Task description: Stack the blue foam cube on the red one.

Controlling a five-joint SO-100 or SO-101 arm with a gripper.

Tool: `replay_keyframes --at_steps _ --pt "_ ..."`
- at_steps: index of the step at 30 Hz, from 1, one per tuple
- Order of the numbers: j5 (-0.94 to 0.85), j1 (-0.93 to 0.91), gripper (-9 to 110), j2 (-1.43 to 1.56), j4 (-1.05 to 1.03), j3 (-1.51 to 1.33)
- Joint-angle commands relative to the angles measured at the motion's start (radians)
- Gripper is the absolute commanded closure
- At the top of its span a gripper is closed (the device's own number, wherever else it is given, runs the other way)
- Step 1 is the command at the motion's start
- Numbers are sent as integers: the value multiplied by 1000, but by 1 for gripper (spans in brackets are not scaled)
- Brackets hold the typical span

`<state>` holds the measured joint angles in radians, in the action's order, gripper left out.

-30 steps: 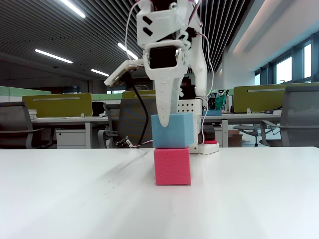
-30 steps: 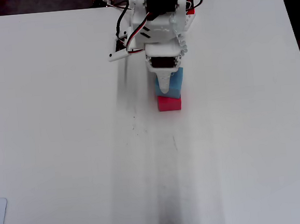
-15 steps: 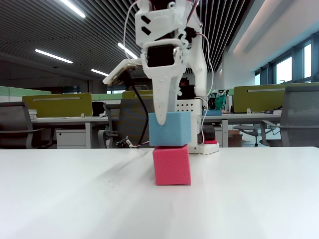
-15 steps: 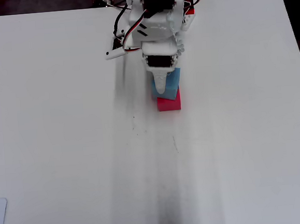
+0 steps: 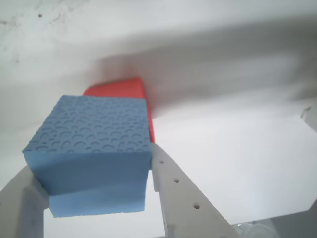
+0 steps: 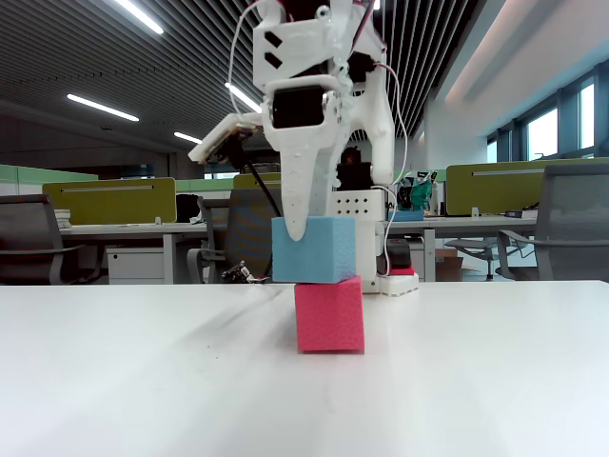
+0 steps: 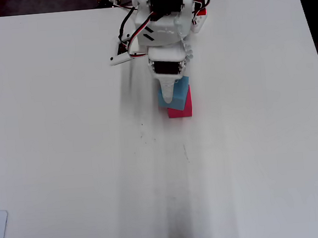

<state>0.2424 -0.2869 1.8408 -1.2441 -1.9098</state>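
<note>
Blue foam fills the lower left of the wrist view: the blue foam cube [image 5: 91, 153] sits clamped between the two white fingers [image 5: 185, 198] of the gripper [image 5: 94, 198], one finger rising at 5 o'clock of the cube, the other only a sliver at 7 o'clock. Its pitted top face tilts toward the camera. Being a cube, it has no long axis; one corner points toward 9 o'clock. At 12 to 1 o'clock of it, partly hidden behind, shows the red one [image 5: 124, 91], resting on the white table [image 5: 237, 148].

From the fixed view at table height, the blue foam cube [image 6: 319, 249] is just above the red one [image 6: 329, 314], its faces nearly level. It is offset to 9 o'clock, so its left edge overhangs and the right part of the red top stays uncovered. Whether the two foams touch cannot be told; at most a hairline gap separates them. The gripper [image 6: 303, 224] comes down from 12 o'clock, grasping the blue cube, one pointed finger lying across its front left face.

Overhead, the arm [image 7: 162, 25] reaches from 12 o'clock toward 6 o'clock. The blue foam cube [image 7: 182, 89] lies under the gripper [image 7: 170, 96], and the red one [image 7: 181, 109] pokes out at 5 to 6 o'clock of it, edges roughly square to the table [image 7: 68, 159] edges.
</note>
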Motion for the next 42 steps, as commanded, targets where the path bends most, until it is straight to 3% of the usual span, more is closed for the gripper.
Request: replay_keyframes --at_steps 1,20,34,42 --pt "9 3 82 20 2 0" --pt "9 3 62 84 -57 72" --pt "9 40 66 238 -71 69" --pt "9 43 78 370 -77 91"
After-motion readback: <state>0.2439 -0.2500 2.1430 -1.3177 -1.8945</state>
